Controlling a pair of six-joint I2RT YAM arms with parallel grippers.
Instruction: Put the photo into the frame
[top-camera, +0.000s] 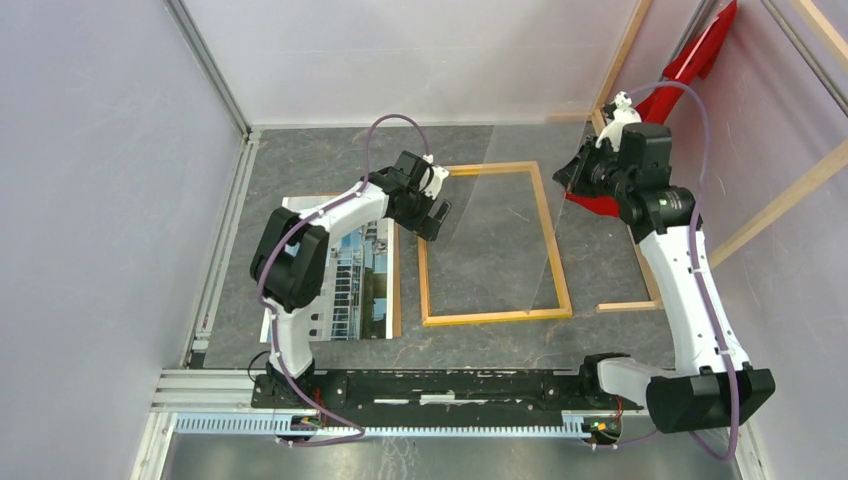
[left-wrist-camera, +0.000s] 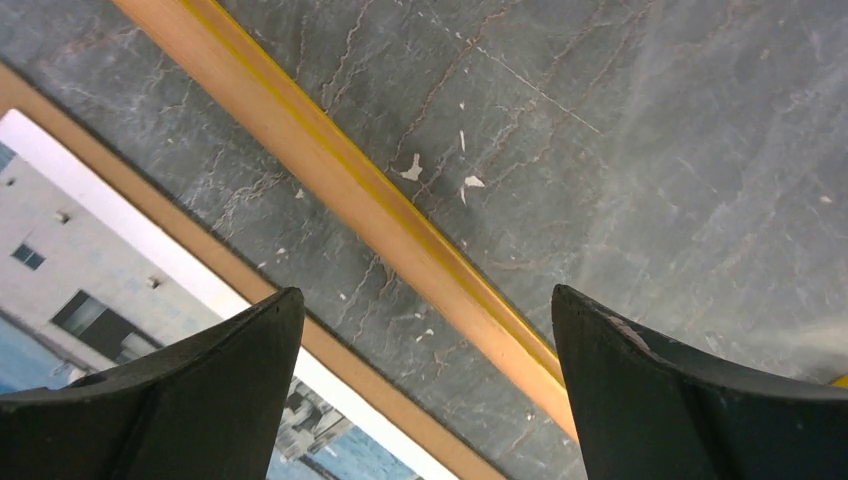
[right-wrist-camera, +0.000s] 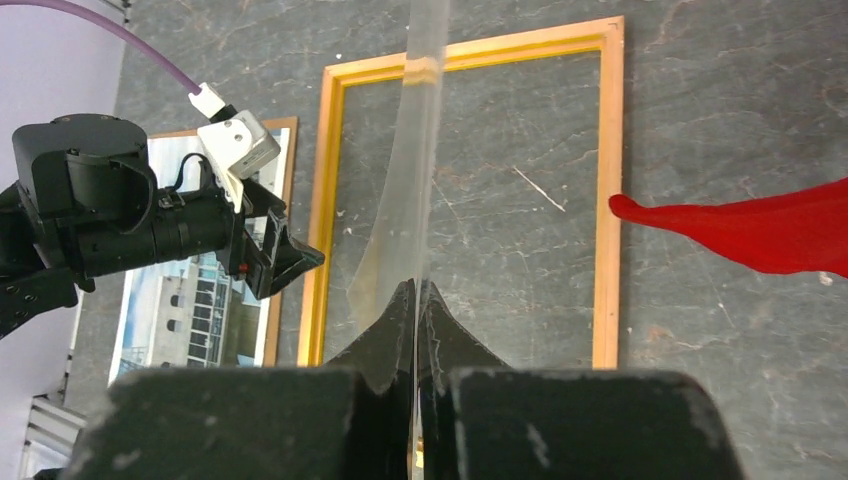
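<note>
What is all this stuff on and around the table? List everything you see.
frame: one, light wood with a yellow edge, flat at the table's middle
clear sheet: one, see-through, held tilted above the frame
photo: one, white building and blue sky, left of the frame
backing board: one, brown, under the photo
red cloth: one, red, right of the frame
wooden beams: several, pale wood, right side
table: one, grey marbled
left gripper: one, black, open over the frame's left rail
right gripper: one, black, shut on the clear sheet
</note>
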